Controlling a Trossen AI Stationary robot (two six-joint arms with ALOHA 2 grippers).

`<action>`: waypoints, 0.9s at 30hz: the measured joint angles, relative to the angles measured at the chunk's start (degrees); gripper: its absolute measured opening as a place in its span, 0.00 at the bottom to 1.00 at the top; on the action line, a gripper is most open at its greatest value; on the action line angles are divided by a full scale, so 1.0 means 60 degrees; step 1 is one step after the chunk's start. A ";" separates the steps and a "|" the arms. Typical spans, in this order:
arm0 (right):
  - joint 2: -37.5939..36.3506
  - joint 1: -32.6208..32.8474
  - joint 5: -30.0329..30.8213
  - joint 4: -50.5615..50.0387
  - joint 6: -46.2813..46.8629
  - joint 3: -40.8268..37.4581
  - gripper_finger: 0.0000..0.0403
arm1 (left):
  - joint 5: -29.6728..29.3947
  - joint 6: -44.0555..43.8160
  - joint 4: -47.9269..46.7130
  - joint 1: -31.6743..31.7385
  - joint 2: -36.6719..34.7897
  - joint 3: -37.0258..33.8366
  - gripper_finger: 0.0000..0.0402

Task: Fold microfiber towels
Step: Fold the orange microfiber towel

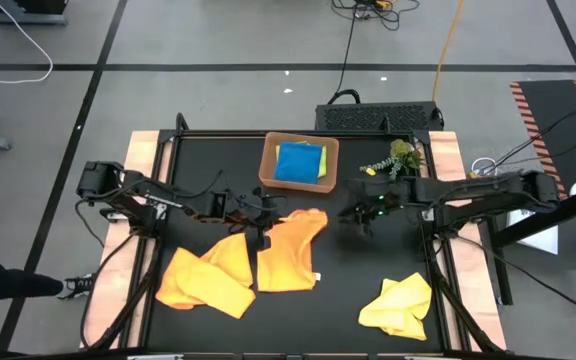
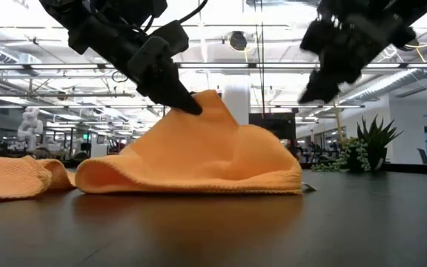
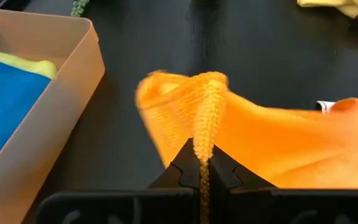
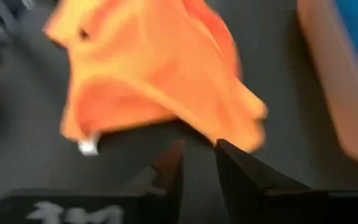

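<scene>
Left gripper [image 3: 202, 167] clamped on orange towel [image 1: 290, 250] fold, lifted; right gripper [image 4: 199, 163] slightly parted, empty, beside it.

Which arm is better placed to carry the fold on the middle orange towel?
The left. Its end effector is already shut on a pinched edge of the orange towel. The right end effector hovers beside the towel, open and empty.

bright overhead strip lights, glare on dark table [image 2: 273, 230]; right wrist view blurred, perhaps motion.
</scene>
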 joint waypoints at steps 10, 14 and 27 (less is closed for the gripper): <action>0.1663 0.1992 -0.0760 0.4616 0.0000 0.0015 0.32 | -0.0010 -0.0023 0.0142 0.0000 0.0000 0.0004 0.00; 0.3522 0.2210 -0.0709 0.6408 0.0298 0.0015 0.30 | -0.0053 -0.0024 0.0222 0.0000 0.0000 0.0014 0.01; 0.6545 0.1878 -0.0723 0.7153 0.1185 0.0353 0.29 | -0.0057 -0.0022 0.0304 0.0000 0.0000 0.0018 0.01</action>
